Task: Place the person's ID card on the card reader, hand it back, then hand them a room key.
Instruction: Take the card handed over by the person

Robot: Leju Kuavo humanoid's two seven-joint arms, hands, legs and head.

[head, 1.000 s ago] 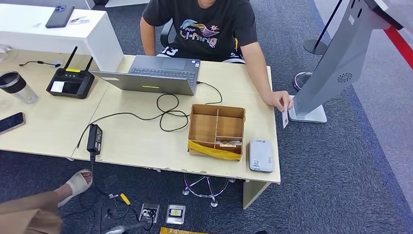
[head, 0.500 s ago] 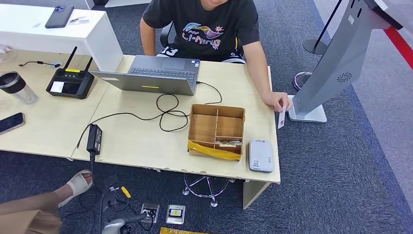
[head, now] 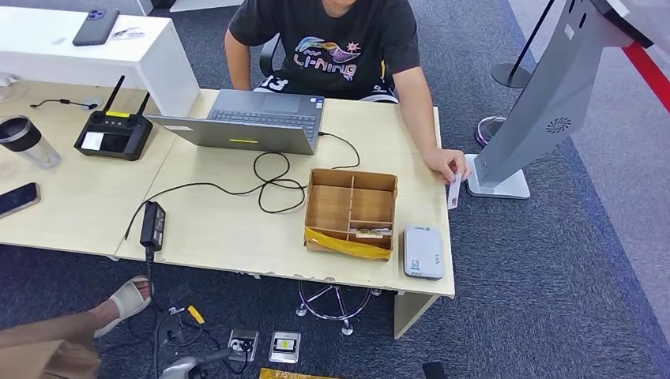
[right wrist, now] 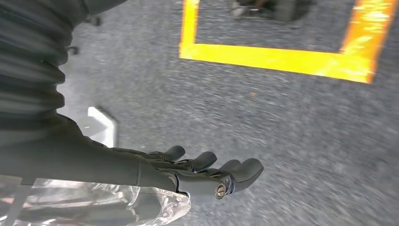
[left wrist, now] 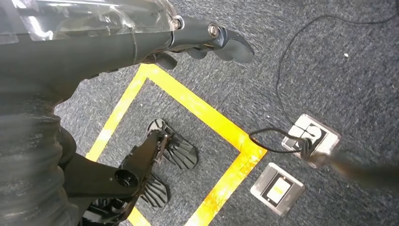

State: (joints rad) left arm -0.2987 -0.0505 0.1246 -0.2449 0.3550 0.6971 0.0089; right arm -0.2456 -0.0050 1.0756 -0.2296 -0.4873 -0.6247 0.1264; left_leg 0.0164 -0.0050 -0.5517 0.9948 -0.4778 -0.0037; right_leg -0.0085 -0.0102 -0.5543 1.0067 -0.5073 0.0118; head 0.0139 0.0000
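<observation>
ID card (head: 453,191): pinched in the person's hand (head: 447,164) at the table's (head: 229,229) right edge, hanging past it.
Card reader (head: 423,252): flat on the table, just beside the wooden box (head: 351,212), nothing on it.
Wooden box: divided into compartments; a small card-like item (head: 368,234) lies in the near right one, too small to identify; a yellow band runs along its near wall.
Left hand (left wrist: 207,40): hangs above the carpet, fingers apart, holding nothing.
Right hand (right wrist: 207,172): above the carpet, fingers extended, empty.
</observation>
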